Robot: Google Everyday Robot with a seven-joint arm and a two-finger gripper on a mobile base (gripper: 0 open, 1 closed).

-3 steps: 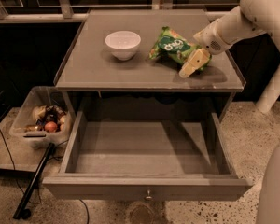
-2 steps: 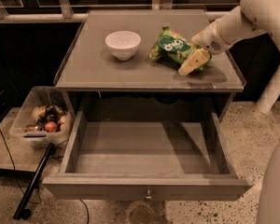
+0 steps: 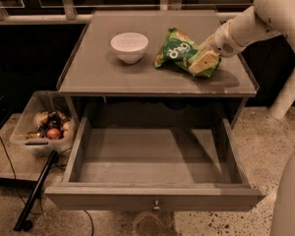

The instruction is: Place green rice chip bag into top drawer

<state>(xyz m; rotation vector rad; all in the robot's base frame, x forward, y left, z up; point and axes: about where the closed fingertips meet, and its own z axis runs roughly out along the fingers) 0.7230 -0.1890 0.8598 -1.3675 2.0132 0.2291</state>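
The green rice chip bag [image 3: 177,49] lies on the grey table top [image 3: 98,68], right of centre, a little crumpled. My gripper [image 3: 203,62] reaches in from the upper right on the white arm and rests on the bag's right end. The top drawer [image 3: 152,197] is pulled wide open below the table top, and its inside is bare. Its round metal knob [image 3: 157,205] shows on the front panel.
A white bowl [image 3: 130,45] stands on the table top left of the bag. A clear plastic bin [image 3: 39,127] with small items sits on the floor at the left. A black pole [image 3: 34,193] leans beside the drawer's left corner. The white robot body [image 3: 290,200] fills the lower right.
My gripper has shifted slightly left along the bag's right end. The bag has been squeezed and has shifted slightly left; the bowl and drawer have stayed where they were.
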